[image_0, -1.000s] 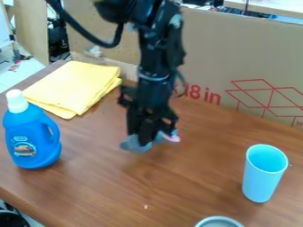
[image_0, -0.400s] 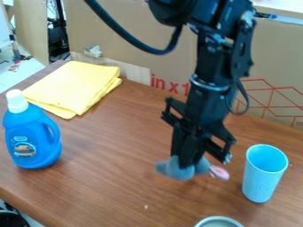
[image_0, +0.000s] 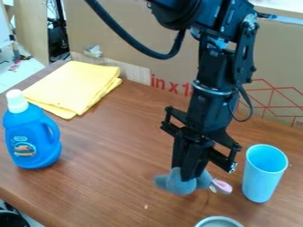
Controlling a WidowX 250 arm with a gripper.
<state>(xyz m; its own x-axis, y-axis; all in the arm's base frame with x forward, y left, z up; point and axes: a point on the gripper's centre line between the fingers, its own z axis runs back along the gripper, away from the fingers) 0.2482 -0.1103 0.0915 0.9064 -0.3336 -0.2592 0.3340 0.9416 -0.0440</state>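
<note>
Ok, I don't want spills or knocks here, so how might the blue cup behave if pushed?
The blue cup would probably tip if pushed near its rim, being tall with a narrower base. Its thin wall suggests it is light. On its side, its round body would likely roll across the table.

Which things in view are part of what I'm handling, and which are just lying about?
In hand:
- end effector
- grey, pink-tipped object, gripped

Lying about:
- light-blue cup, upright, nearest the grip
- blue bottle
- folded yellow cloth
- round-rimmed item, partly cut off
</note>
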